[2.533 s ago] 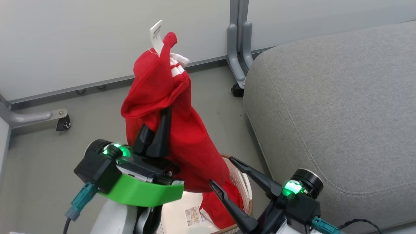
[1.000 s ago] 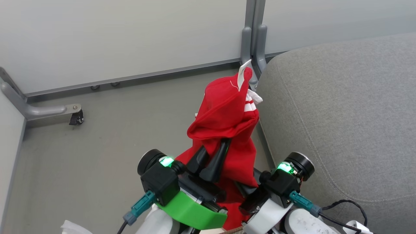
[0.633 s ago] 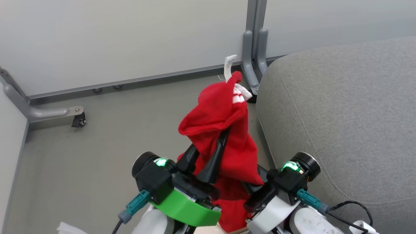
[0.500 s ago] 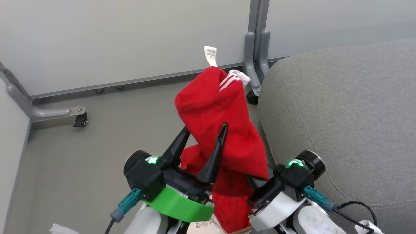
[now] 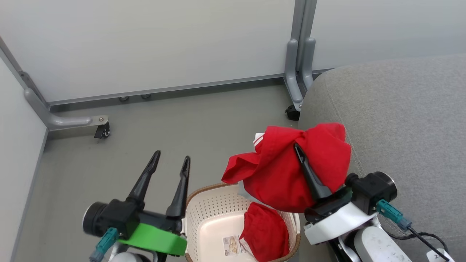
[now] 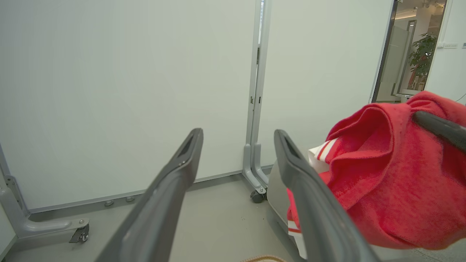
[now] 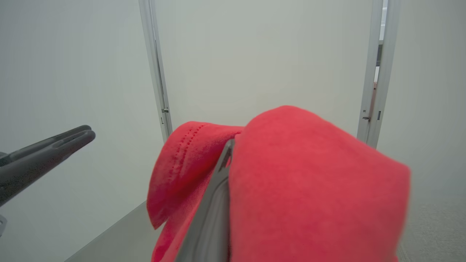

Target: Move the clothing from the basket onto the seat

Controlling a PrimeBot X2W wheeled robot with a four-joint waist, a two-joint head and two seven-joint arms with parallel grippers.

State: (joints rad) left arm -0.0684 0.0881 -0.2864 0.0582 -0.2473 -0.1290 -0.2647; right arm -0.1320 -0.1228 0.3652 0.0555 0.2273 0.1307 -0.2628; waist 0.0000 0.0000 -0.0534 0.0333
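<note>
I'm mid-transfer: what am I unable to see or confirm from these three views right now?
- Right gripper: its second finger is buried in the held garment in the head and right wrist views.
- Basket: its near end is cut off by the head view's bottom edge. Whether more lies under the red garment inside is hidden.
- Held garment against the seat: touching or apart, the fabric hides it.
- Sticker: print too small.

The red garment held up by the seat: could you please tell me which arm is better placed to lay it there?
Right. The right hand grips the garment at the seat's edge; the left hand is open, empty, over the floor.
</note>
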